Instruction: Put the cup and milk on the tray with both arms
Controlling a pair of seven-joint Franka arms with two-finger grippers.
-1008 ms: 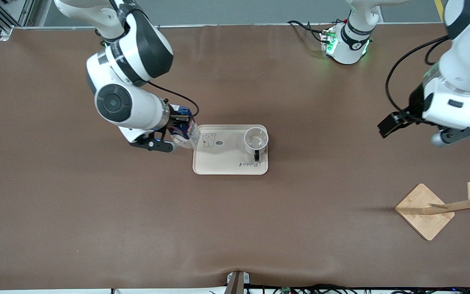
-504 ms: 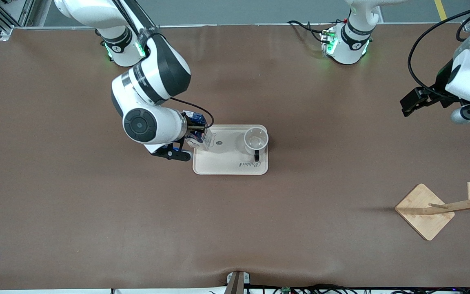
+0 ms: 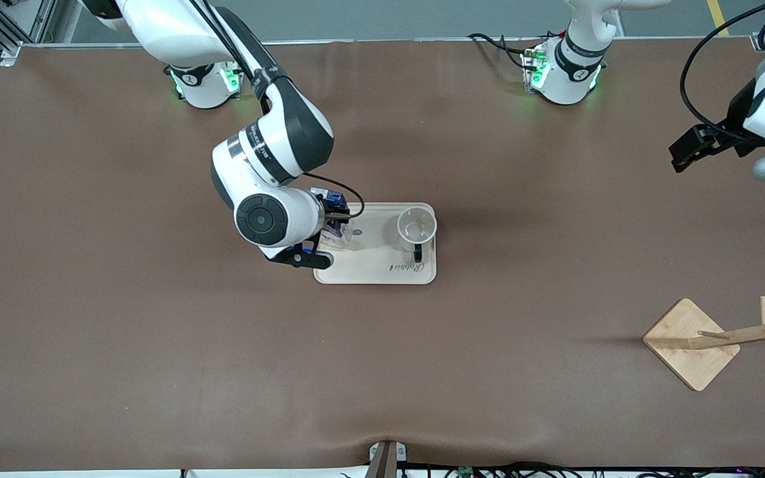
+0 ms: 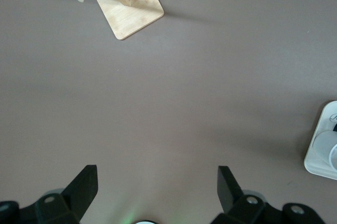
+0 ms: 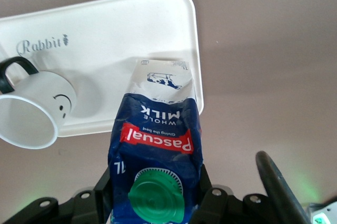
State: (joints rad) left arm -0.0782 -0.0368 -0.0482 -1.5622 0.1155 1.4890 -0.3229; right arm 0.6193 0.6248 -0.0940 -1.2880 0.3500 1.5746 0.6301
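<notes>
Right gripper clenches the milk over the tray beside the cup for set-down; left gripper waits, fingers spread

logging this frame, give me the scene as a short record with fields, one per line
cup: upright on the tray
milk: held over the tray's end toward the right arm
tray: on the table, cup on it
right gripper: shut on the milk, over the tray
left gripper: open, empty, waits above bare table near the left arm's end
wooden stand: apart from the tray
</notes>
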